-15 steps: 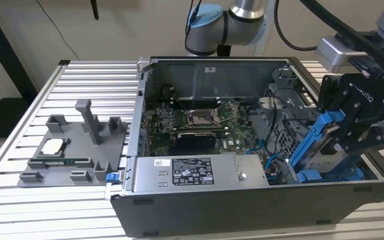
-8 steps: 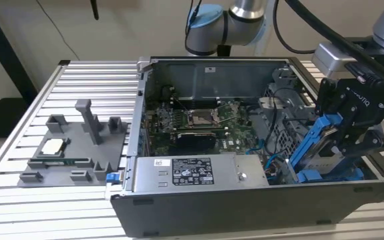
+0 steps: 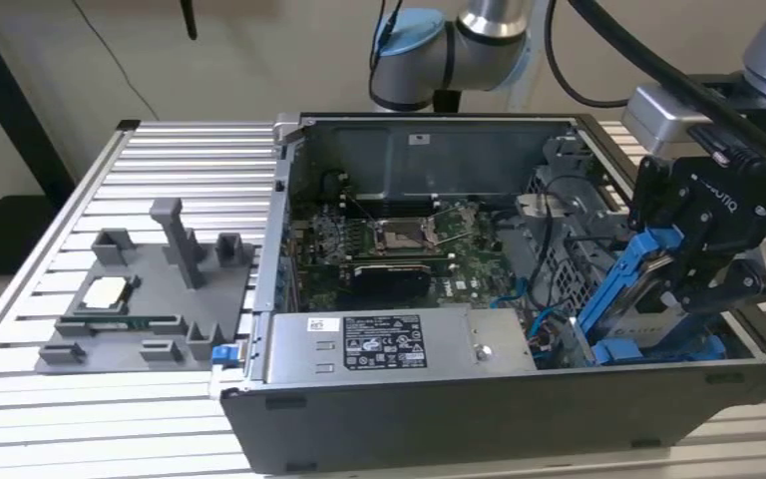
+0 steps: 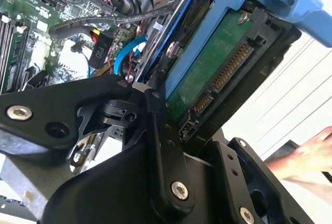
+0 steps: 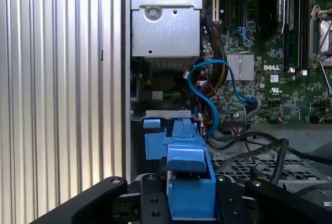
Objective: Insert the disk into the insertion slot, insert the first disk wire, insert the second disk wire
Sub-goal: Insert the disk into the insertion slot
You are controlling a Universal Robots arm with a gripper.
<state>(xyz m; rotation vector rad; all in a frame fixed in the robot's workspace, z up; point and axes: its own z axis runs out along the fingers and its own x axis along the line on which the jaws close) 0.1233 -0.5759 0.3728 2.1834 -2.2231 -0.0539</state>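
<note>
My jaws are clamping the disk (image 4: 212, 73) by its blue carrier, tilting it so its edge is aiming into the insertion slot (image 5: 155, 140), at the case's (image 3: 490, 419) four o'clock.

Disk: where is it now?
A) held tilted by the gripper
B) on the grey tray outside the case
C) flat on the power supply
A: the gripper is shut on the disk, whose blue carrier leans steeply at the end of the case on the exterior view's right.
</note>
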